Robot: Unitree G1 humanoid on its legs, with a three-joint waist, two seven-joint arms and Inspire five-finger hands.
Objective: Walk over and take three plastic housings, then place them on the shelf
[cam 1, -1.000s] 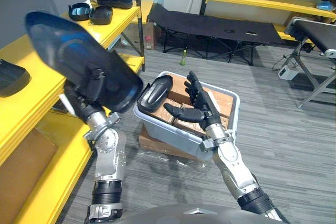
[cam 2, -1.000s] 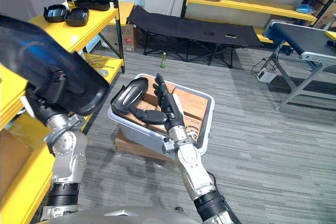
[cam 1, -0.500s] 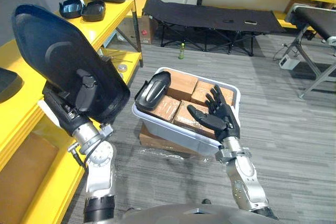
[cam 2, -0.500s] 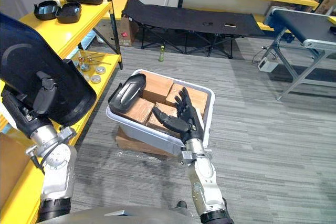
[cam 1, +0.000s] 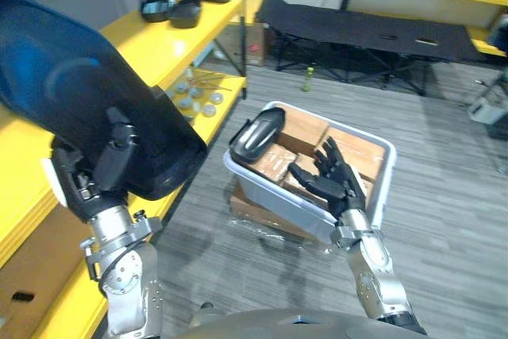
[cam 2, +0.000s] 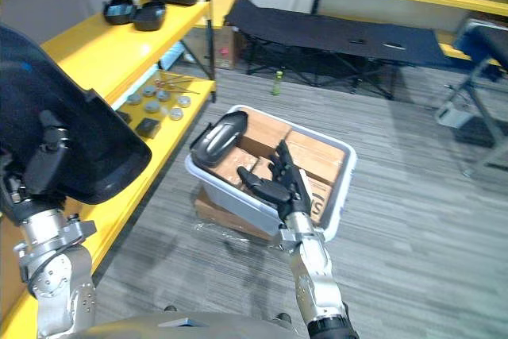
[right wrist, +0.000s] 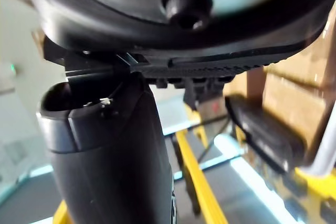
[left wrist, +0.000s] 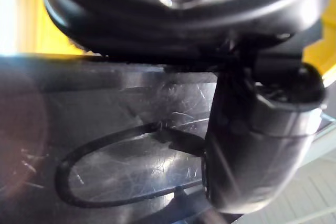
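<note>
Thumb of my left hand (cam 1: 99,176) is clamped on the face of big housing (cam 1: 75,93), arm raised at near left; other fingers hidden behind it. Shell is wide, glossy blk, tilted, in front of yellow shelf (cam 1: 119,57). My right hand (cam 1: 333,184) hovers over white crate (cam 1: 379,188), fingers spread, holding nothing. Smaller blk second housing (cam 1: 258,132) leans on crate's far-left rim.

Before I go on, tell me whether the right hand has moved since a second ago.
Yes. Against the bin, the right hand has drawn back from the leaning housing toward the near rim, fingers open.
</note>
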